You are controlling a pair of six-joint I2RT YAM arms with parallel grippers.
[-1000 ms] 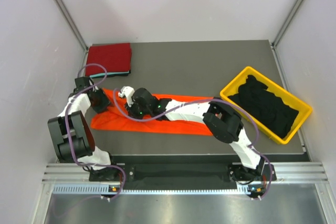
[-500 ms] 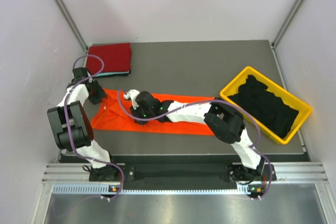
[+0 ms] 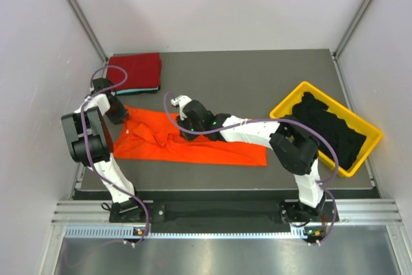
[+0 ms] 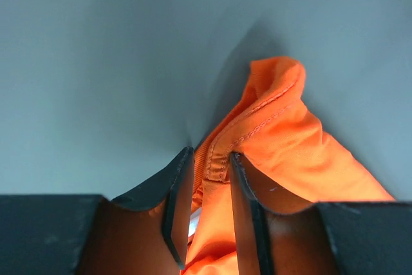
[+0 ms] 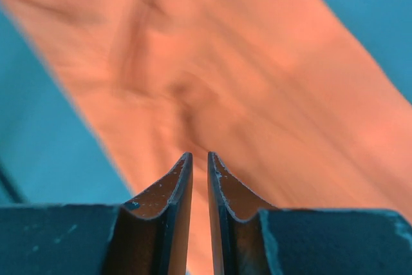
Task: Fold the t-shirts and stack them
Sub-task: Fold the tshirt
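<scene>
Orange t-shirt (image 3: 193, 146) rumpled mid-table — dark red t-shirt (image 3: 134, 72) folded far-left; black t-shirts (image 3: 325, 130) heaped right.

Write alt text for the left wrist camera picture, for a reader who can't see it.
The left gripper, seen close up, has a stitched hem of the orange t-shirt between its two part-open black fingers. The cloth bunches up beyond them against a plain grey surface.

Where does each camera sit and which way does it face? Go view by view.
Top external: above and behind the bases, looking down at the table; left arm and right arm show.
Left wrist: on the left gripper, facing the orange t-shirt hem between its part-open fingers.
Right wrist: on the right gripper, looking past its fingers onto that shirt.
Shared: all see the orange t-shirt.
</scene>
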